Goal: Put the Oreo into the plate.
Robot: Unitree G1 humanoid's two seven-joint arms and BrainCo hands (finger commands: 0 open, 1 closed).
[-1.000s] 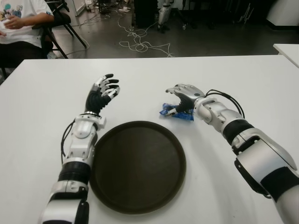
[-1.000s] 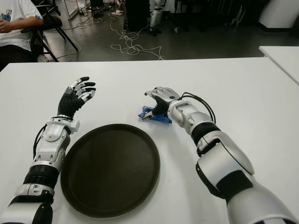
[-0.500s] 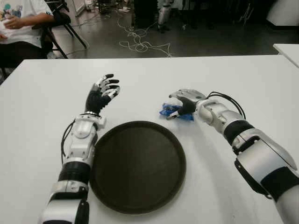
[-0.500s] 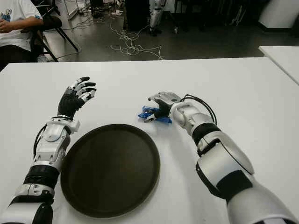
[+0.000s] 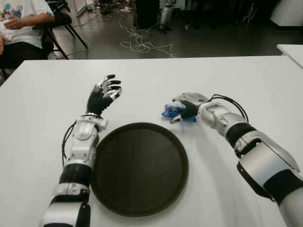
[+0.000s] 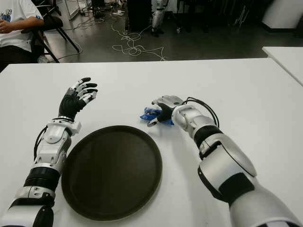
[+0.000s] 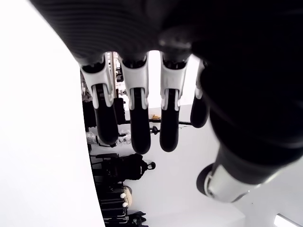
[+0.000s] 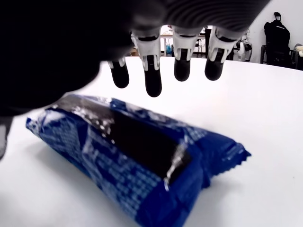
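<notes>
The Oreo (image 8: 142,156) is a blue foil packet lying flat on the white table (image 5: 236,80), just beyond the far right rim of the round dark brown plate (image 5: 139,168). My right hand (image 5: 187,105) hovers low over the packet's right part, palm down. Its fingers (image 8: 152,80) are spread above the wrapper and do not grip it, and the packet's left end (image 5: 167,111) pokes out past them. My left hand (image 5: 105,92) is raised beyond the plate's left side, with half-curled fingers (image 7: 139,123) holding nothing. The plate has nothing on it.
A seated person (image 5: 19,23) in a white shirt is at the far left behind the table. Cables (image 5: 142,45) trail across the dark floor beyond the far edge. A second white table (image 5: 291,49) shows at the right.
My right hand has sunk lower and closer over the Oreo packet, with its fingers flattening above it. The packet, the plate and my left hand stay where they were.
</notes>
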